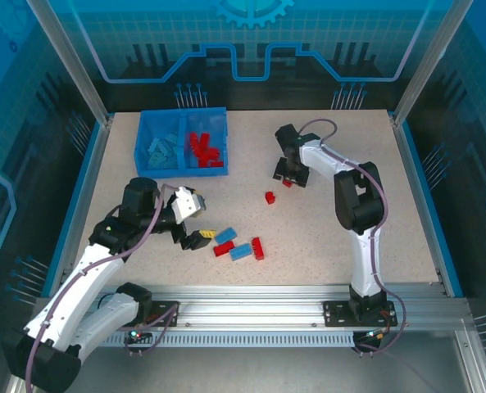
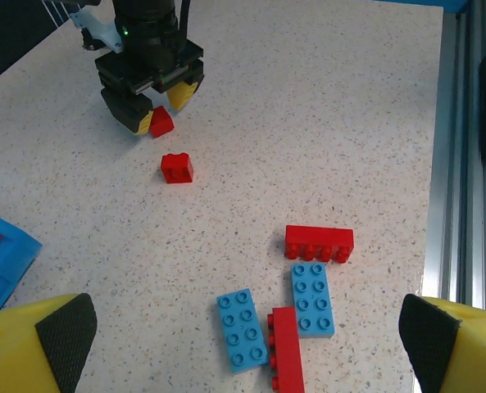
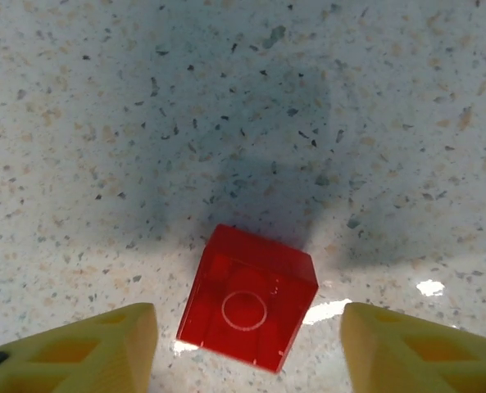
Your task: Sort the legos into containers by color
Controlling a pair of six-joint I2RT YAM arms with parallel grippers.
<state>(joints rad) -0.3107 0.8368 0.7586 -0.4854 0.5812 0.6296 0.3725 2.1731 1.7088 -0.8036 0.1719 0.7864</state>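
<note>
Right wrist view: you find the small red brick [image 3: 248, 309] low in frame on the table [image 3: 226, 98]. The right gripper [image 3: 247, 332] straddles it, fingers apart, ready to close. At lower centre of the top view, the left gripper [image 1: 195, 223], jaws wide, faces the loose bricks [image 1: 241, 246]. The bin [image 1: 224, 139] sits at upper left.

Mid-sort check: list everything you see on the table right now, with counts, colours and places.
bin: one, blue, far left of table, two compartments.
binned legos: several light blue in left compartment, several red in right compartment.
small loose legos: two, red; one between right gripper's fingers, one nearby.
long loose legos: four, two red, two light blue, clustered near left gripper.
table: one, speckled beige.
left gripper: open.
right gripper: open.
</note>
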